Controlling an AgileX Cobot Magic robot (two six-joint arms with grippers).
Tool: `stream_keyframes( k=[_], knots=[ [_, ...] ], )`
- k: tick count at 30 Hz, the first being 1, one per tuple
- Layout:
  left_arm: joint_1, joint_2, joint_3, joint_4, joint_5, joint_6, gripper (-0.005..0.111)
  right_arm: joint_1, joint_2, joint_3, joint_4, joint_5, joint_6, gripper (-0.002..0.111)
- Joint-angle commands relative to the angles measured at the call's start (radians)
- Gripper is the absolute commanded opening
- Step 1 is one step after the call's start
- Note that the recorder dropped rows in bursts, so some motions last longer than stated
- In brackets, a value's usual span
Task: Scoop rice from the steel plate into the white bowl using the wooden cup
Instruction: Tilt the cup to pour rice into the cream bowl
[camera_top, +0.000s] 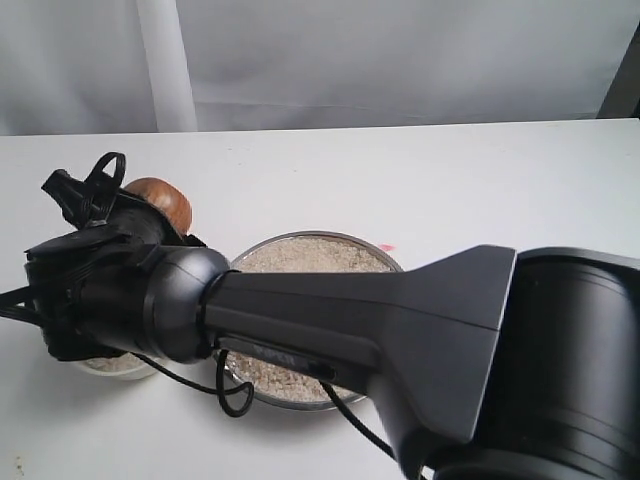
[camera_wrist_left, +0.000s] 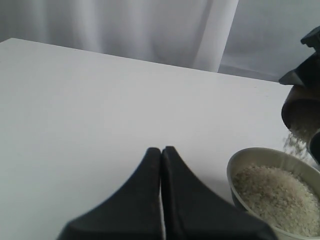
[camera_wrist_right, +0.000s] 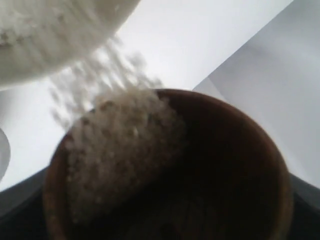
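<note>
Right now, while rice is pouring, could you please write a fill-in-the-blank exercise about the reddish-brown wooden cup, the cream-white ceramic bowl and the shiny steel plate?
1. The small reddish-brown wooden cup is held by the ____ gripper.
2. Off-white rice grains fall from the cup into the cream-white ceramic ____.
3. The left gripper has its jaws ____.
4. The wide shiny steel plate is filled with ____.
Missing words: right; bowl; shut; rice.
</note>
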Motion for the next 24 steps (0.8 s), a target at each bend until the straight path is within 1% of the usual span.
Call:
stream_keyframes(
  k=[1, 11, 16, 24],
  knots=[
    [-0.005, -0.002, -0.004, -0.006, -0.006, -0.002, 0.000, 0.012, 0.014, -0.012, -0.138, 0.049, 0.001, 0.000],
    [-0.005, -0.002, -0.004, -0.006, -0.006, -0.002, 0.000, 0.025, 0.037, -0.012, -0.151, 0.058, 0.001, 0.000],
    [-0.005, -0.002, -0.004, -0.006, -0.006, -0.002, 0.000, 0.040, 0.037, -0.012, -0.208, 0.063, 0.001, 0.000],
    [-0.005, -0.002, -0.004, -0.006, -0.006, -0.002, 0.000, 0.050, 0.037, -0.012, -0.236, 0.067, 0.001, 0.000]
  ],
)
